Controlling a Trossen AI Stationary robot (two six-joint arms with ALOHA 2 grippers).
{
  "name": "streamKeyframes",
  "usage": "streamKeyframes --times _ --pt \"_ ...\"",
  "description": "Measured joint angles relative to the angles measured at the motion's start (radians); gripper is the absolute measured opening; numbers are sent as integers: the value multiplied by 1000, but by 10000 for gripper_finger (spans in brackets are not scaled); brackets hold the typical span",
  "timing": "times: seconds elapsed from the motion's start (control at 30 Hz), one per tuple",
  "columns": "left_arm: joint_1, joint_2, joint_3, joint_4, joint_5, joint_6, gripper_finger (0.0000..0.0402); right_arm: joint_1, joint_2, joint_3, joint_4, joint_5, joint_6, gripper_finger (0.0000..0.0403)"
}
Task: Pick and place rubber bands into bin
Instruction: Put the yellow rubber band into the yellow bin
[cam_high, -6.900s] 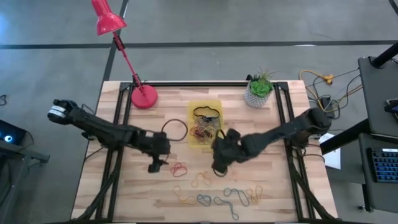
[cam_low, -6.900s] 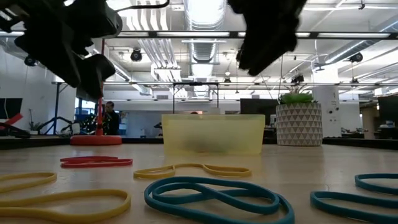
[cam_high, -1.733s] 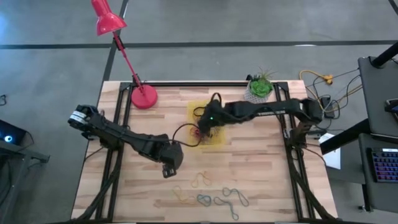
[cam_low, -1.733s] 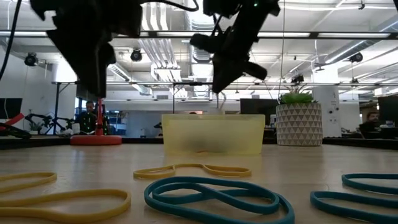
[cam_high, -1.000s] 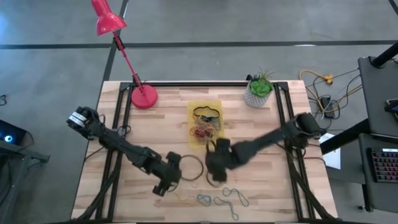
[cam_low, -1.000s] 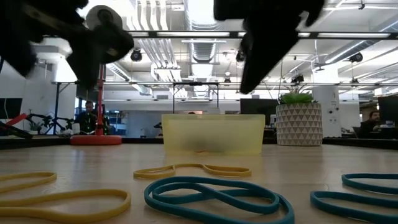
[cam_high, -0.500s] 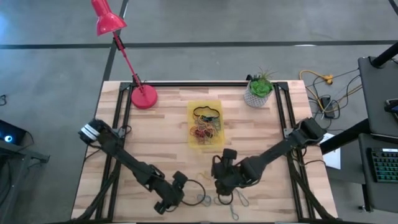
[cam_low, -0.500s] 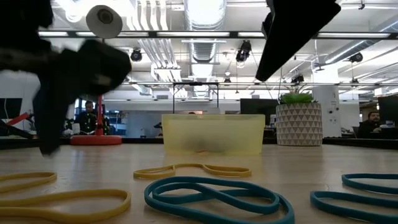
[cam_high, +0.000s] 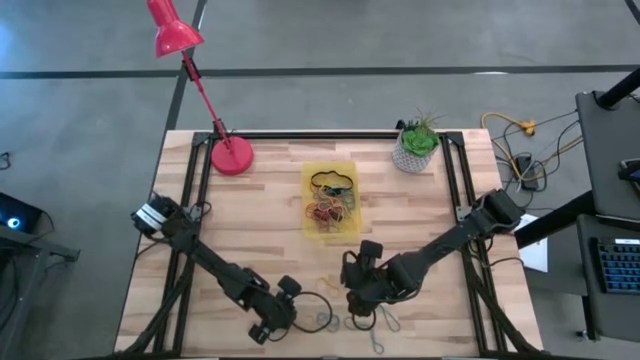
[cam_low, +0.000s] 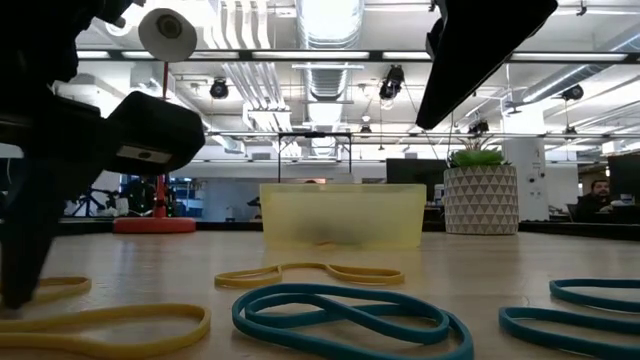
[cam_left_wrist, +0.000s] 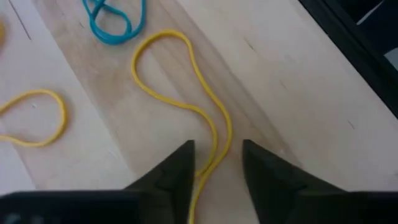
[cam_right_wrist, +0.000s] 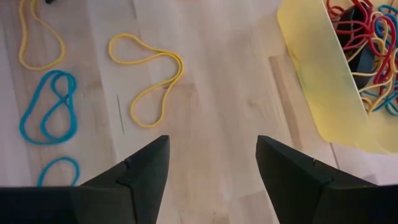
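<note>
The yellow translucent bin (cam_high: 330, 200) sits mid-table with red, black and blue rubber bands (cam_right_wrist: 364, 37) piled inside. Loose bands lie flat near the table's near edge: a long yellow one (cam_left_wrist: 186, 99), a blue one (cam_left_wrist: 115, 22) and another yellow one (cam_right_wrist: 149, 74). My left gripper (cam_left_wrist: 214, 149) is low over the table by the near edge, open, its fingers standing on either side of the long yellow band. My right gripper (cam_right_wrist: 211, 146) hangs open above the table between the bin and the loose bands (cam_high: 385, 320).
A white triangle-patterned plant pot (cam_high: 415, 150) and a red lamp base (cam_high: 232, 155) stand toward the far edge. More blue bands (cam_low: 340, 310) and a yellow one (cam_low: 100, 320) lie close to the near edge. Bare wood lies between the bin and the bands.
Both grippers moved toward the near edge, away from the bin. My left gripper came down to the table over the long yellow band. My right gripper stopped above the loose bands and has stayed open.
</note>
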Motion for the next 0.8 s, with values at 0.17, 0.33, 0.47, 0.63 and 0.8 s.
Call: streamKeyframes --times 0.17,0.33,0.47,0.63,0.8 --pt "29 2 -31 -1 7 6 47 0 0 0 1 0 -3 226" --pt "81 3 -79 -19 42 -41 5 0 -1 0 1 0 -3 226" --pt "115 -22 -75 -121 44 -44 1 0 -1 0 1 -2 -2 226" --pt "173 -146 -60 -263 -55 -34 0 0 -1 0 1 -2 -2 226" --pt "260 -312 22 -436 -283 -2 1 -2 -1 0 -29 -1 25 225"
